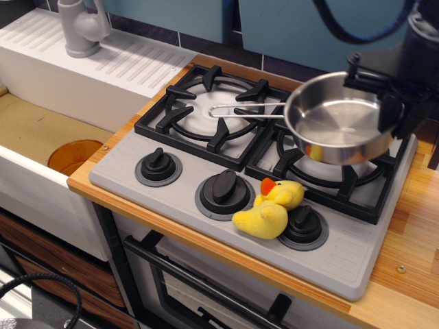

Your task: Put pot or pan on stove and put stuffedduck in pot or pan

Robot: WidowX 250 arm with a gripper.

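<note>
The shiny steel pan (337, 126) hangs in the air above the right burner of the grey stove (171, 188), tilted a little, its wire handle pointing left. My black gripper (394, 113) is shut on the pan's right rim, at the frame's right edge. The yellow stuffed duck (269, 212) lies on its side on the stove's front panel, leaning against the right knob (306, 223), orange beak up.
The left burner grate (209, 113) stands bare. Two more knobs (158, 165) sit along the stove front. A white sink unit with a grey tap (81, 27) is at the left, with an orange dish (74, 155) in the basin. Wooden counter (411, 226) runs along the right.
</note>
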